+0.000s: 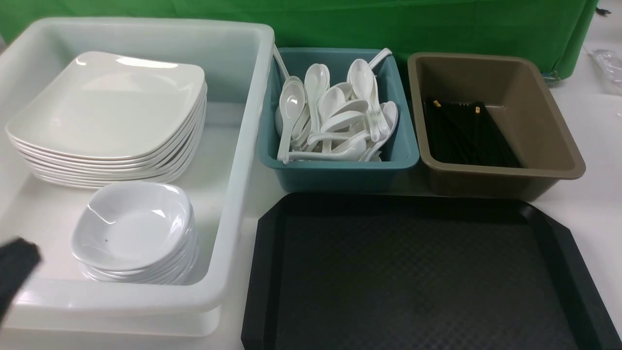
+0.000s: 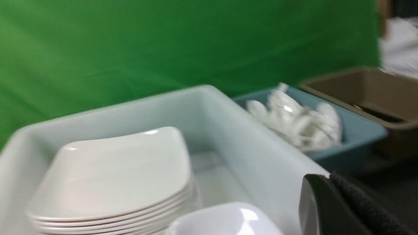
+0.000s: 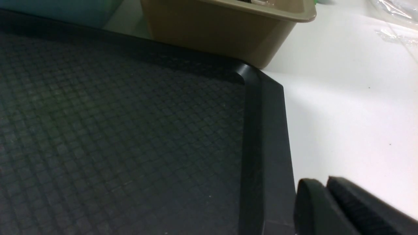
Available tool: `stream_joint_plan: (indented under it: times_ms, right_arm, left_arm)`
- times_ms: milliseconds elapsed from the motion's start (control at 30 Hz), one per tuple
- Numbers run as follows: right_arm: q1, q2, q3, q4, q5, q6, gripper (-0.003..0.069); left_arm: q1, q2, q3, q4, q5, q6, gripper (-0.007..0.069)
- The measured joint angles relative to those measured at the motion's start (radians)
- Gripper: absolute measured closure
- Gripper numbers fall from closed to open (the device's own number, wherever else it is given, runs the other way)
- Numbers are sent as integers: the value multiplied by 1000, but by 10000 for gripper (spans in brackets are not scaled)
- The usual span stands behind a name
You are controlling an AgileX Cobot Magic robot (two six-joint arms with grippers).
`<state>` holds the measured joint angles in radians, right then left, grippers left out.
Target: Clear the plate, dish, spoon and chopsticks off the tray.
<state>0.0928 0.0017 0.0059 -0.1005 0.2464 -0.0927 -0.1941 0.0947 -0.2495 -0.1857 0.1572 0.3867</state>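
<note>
The black tray (image 1: 265, 272) lies at the front with only its diamond-textured floor (image 3: 114, 130) showing. A white plate (image 1: 112, 104) tops a stack in the white tub, and a small dish (image 1: 131, 226) tops a lower stack in front of it. White spoons (image 1: 335, 116) fill the teal bin. Black chopsticks (image 1: 466, 131) lie in the brown bin. My left gripper (image 1: 19, 257) hangs blurred by the tub's front left corner; in its wrist view it (image 2: 328, 178) is shut and holds nothing. My right gripper (image 3: 326, 182) is shut beside the tray's right rim, out of the front view.
The white tub (image 1: 243, 121) stands at the left, the teal bin (image 1: 340, 175) in the middle and the brown bin (image 1: 544, 121) at the right, the two bins behind the tray. A green cloth hangs at the back. Clear plastic wrap lies at the far right.
</note>
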Motion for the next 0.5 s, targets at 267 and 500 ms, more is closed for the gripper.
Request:
stream_joint_plan:
  times_ms: [267,500]
  right_arm:
    - [0,0,0,0,0,0,569]
    - [0,0,0,-1,0,0,569]
  left_arm:
    - [204,-93,254,40,-58,-222,613]
    - [212,-93,256,41,78,-289,613]
